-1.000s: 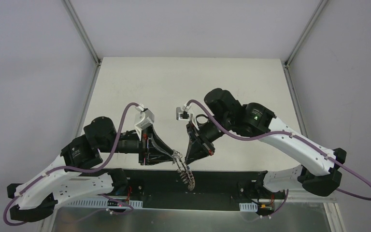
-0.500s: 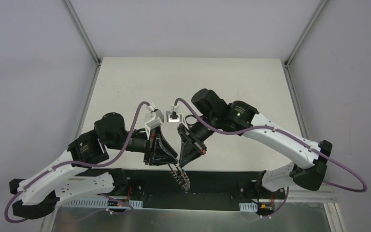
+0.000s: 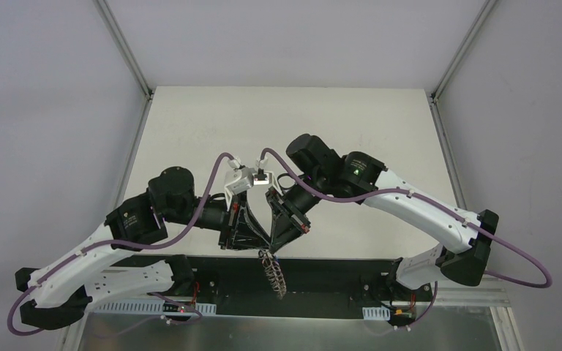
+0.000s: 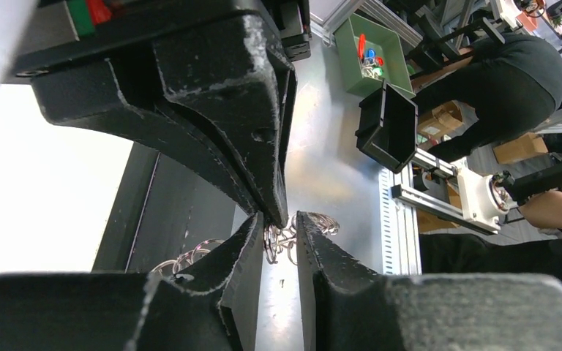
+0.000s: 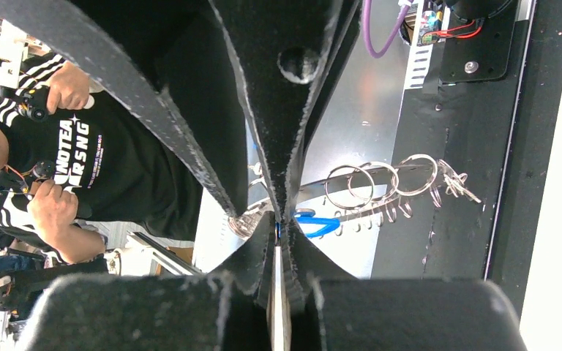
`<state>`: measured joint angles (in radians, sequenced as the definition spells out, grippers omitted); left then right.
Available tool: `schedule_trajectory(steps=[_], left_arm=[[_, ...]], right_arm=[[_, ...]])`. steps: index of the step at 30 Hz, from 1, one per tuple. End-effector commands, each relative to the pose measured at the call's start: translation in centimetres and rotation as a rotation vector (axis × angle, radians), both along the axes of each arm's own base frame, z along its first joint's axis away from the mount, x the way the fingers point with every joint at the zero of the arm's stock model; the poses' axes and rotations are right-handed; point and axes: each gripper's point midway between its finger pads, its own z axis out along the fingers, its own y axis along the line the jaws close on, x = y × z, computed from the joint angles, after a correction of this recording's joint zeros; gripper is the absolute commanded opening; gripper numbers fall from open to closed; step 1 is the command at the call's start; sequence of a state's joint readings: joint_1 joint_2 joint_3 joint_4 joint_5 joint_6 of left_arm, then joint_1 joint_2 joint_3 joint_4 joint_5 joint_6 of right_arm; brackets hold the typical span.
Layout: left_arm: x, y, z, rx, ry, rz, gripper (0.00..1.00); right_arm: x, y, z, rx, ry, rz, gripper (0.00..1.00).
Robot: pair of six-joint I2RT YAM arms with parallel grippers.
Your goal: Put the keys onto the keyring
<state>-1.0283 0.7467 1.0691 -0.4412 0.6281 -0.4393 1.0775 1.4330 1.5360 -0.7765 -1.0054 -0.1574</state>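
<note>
Your two arms wear white shells along their long links, the left arm (image 3: 95,256) and the right arm (image 3: 424,208) alike, with chunky black housings at the joints and black blocks at the bases. A purple cable (image 3: 203,201) loops along each arm up to a small white camera block (image 3: 235,183) at the wrist. One black housing on your right arm carries a small green light (image 3: 353,172). The left gripper (image 4: 278,223) and the right gripper (image 5: 278,223) are matte black wedges tapering to narrow tips, their edges rough and flecked with pale scuffs. A round recessed hole (image 5: 298,64) sits in one left finger.
</note>
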Motion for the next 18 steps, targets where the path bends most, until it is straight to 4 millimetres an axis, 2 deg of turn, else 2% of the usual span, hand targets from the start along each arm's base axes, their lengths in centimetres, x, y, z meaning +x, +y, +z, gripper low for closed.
schedule_trajectory(steps=[1, 5, 10, 18], left_arm=[[-0.92, 0.18, 1.41, -0.019, 0.006, -0.044, 0.19], [-0.97, 0.14, 1.23, -0.012, 0.010, -0.049, 0.12], [-1.03, 0.20, 1.14, -0.003, 0.016, -0.051, 0.11], [-0.95, 0.45, 0.67, 0.022, 0.020, -0.040, 0.21]], right_arm=[[-0.24, -0.02, 2.69, 0.101, -0.033, 0.032, 0.00], [-0.15, 0.06, 2.65, 0.100, -0.037, 0.026, 0.00], [0.01, 0.11, 2.69, 0.103, -0.047, 0.016, 0.00], [0.01, 0.04, 2.74, 0.106, -0.053, 0.011, 0.00]])
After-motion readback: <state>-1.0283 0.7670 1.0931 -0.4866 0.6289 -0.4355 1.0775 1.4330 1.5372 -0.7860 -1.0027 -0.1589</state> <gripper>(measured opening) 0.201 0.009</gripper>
